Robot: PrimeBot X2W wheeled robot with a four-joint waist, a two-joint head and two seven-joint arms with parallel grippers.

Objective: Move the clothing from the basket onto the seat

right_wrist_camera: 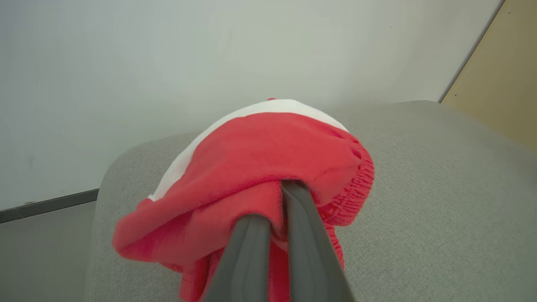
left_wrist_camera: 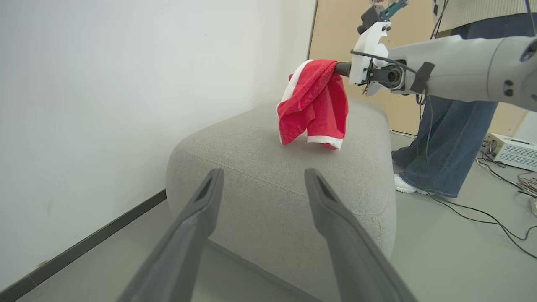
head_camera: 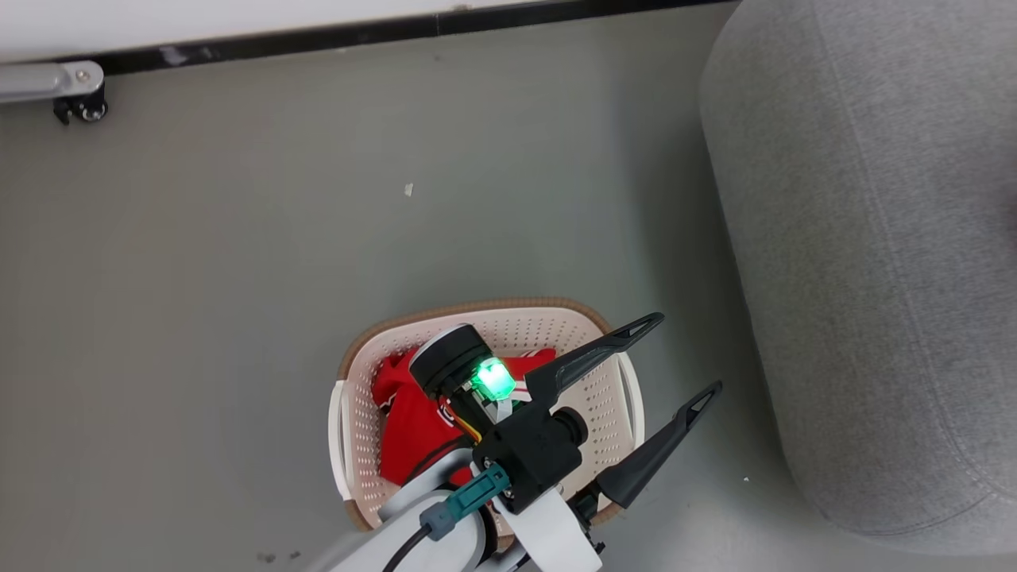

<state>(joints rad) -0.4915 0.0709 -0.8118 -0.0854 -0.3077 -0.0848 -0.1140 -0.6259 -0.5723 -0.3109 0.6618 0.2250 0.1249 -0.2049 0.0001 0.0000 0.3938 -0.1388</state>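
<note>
Placement step — right end effector clamped on garment over seat; next, release. Left end effector apart.

1. Setting: a robotics test room, posing as a living space.
2. A grey seat and a laundry basket are supplying the domestic look.
3. Loose cables are trailing over the bare grey floor beside a white equipment box.
4. A person is standing by, near a plain white wall.
</note>
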